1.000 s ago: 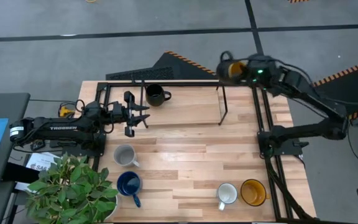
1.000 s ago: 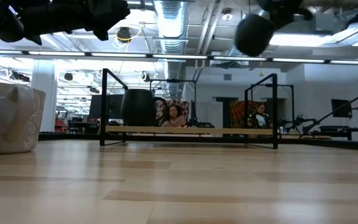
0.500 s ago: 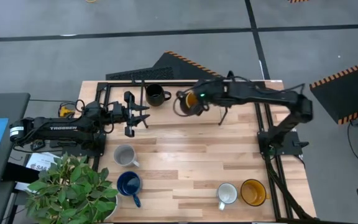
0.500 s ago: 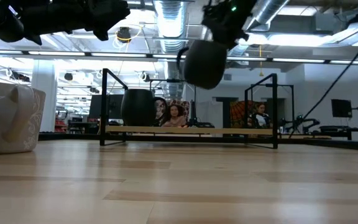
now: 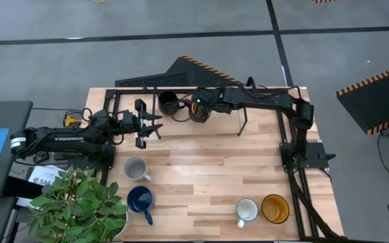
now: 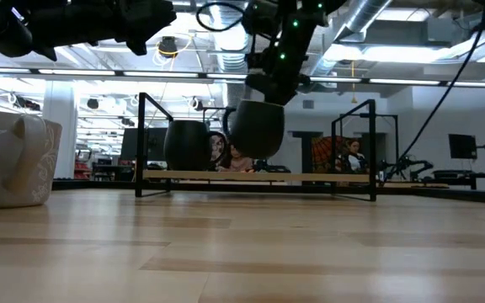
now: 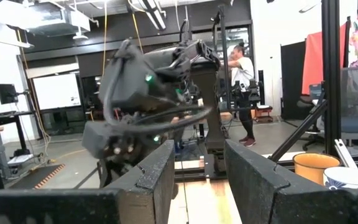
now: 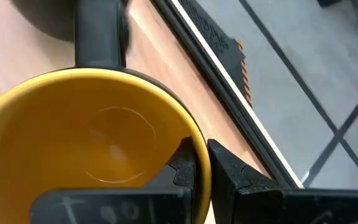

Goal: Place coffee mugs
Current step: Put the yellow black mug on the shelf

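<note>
While right gripper (image 8: 201, 163) pinches yellow-orange ceramic mug (image 8: 98, 140) rim | lower beside black ceramic mug (image 5: 169, 103) without touching | left gripper (image 5: 155, 123) idle, fingers spread

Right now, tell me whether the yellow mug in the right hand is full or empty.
Empty. The right wrist view looks straight into the yellow mug and shows its bare bottom, with no liquid. The right hand pinches its rim.
</note>
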